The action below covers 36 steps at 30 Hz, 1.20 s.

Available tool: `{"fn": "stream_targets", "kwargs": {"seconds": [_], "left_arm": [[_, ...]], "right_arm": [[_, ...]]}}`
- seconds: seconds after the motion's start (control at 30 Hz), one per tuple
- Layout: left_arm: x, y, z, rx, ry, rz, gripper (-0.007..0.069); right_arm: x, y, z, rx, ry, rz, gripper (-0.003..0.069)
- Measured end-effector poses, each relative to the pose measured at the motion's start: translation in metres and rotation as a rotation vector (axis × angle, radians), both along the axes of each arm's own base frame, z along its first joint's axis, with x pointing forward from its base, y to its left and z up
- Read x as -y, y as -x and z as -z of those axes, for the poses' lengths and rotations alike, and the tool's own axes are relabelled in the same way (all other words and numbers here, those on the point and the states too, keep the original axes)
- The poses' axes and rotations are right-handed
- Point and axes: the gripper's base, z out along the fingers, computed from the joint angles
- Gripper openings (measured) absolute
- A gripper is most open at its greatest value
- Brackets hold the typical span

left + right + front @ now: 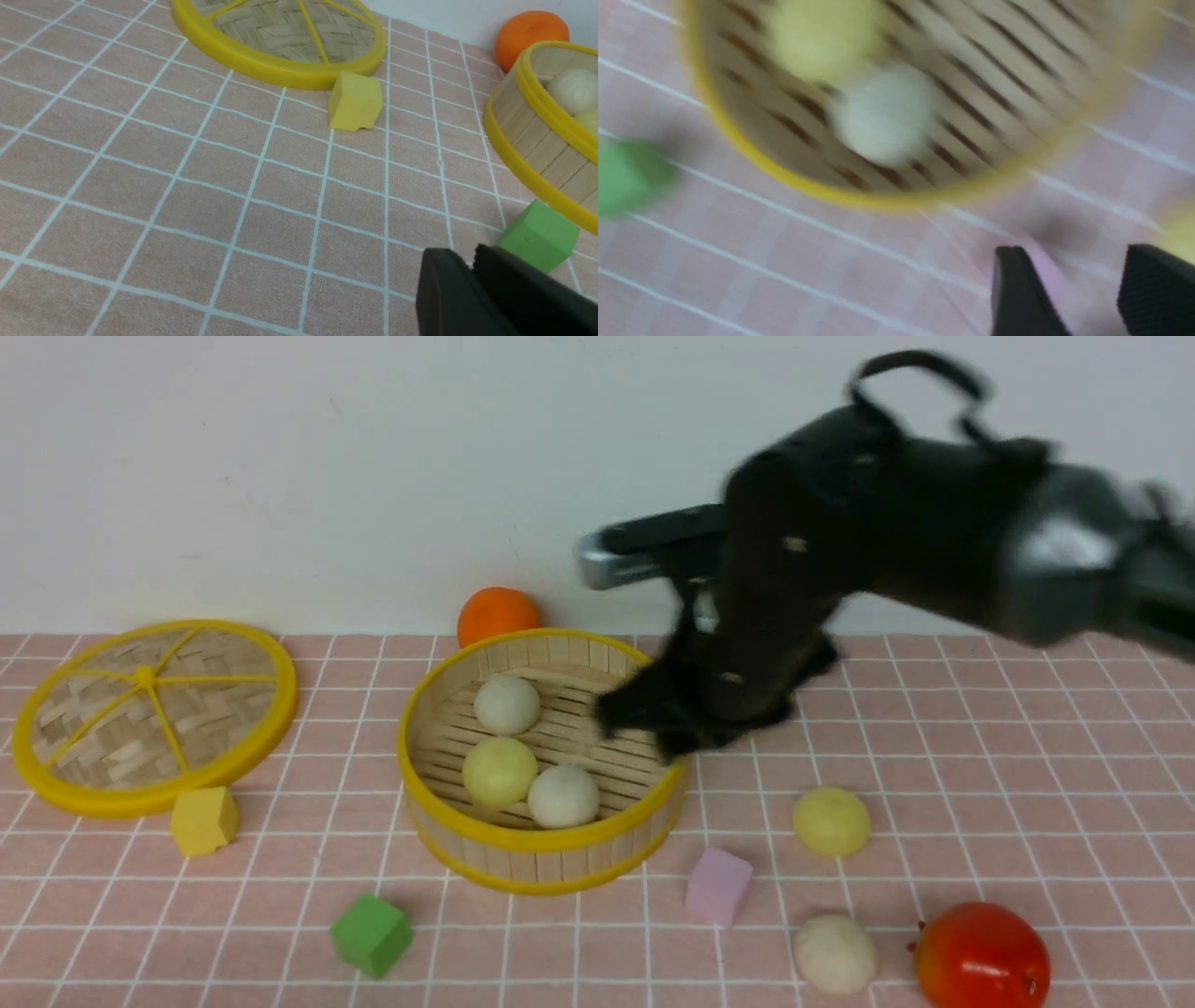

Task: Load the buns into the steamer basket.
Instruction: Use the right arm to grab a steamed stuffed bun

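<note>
The right gripper (653, 726) hangs over the right-hand rim of the steamer basket (546, 870), tips pointing down, badly blurred. In its wrist view its fingers (1020, 294) stand apart with the pink cube on the cloth showing between them, so it is open and holds nothing. The right arm (934, 523) reaches in from the right, its forearm sloping down leftward and the wrist bent steeply down above the basket's edge.

Inside the basket three buns lie on the left of the slatted floor: a far off-white bun (507, 704), a pale yellow bun (499, 771) and a near off-white bun (563, 795), the last two touching. Two more sit on the cloth outside, to the basket's right: a loose yellow bun (831, 820) below the gripper, and a loose off-white bun (835, 953) nearer the camera, just beside a red fruit (980, 957). A pink cube (717, 885) lies between the basket and these two.

The left gripper (473, 262) hovers low over bare cloth, fingers side by side with no gap showing, empty, near a green cube (537, 235). Beyond are a yellow cube (356, 101) touching the woven lid (280, 70), and an orange ball (498, 614) behind the basket.
</note>
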Motion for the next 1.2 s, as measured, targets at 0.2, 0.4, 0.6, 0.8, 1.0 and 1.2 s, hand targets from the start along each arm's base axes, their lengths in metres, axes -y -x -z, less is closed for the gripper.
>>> {"fn": "stream_targets", "kwargs": {"seconds": [0.2,0.4,0.6,0.8,1.0,1.2], "left_arm": [[0.0,0.0,0.0,0.0,-0.003,0.0,0.0129],[0.0,0.0,0.0,0.0,-0.003,0.0,0.0134],[0.0,0.0,0.0,0.0,-0.003,0.0,0.0139],[0.0,0.0,0.0,0.0,-0.003,0.0,0.0146],[0.0,0.0,0.0,0.0,-0.004,0.0,0.015],[0.0,0.0,0.0,0.0,-0.004,0.0,0.0158]], "right_arm": [[0.035,0.041,0.046,-0.129,0.076,0.083,0.0241],[0.064,0.041,0.068,-0.225,0.001,0.214,0.0239],[0.074,0.031,0.067,-0.207,-0.056,0.232,0.0239],[0.077,0.035,0.077,-0.222,-0.049,0.233,0.0239],[0.076,0.032,0.094,-0.235,-0.037,0.235,0.0239],[0.074,0.027,0.104,-0.226,-0.035,0.223,0.0216]]}}
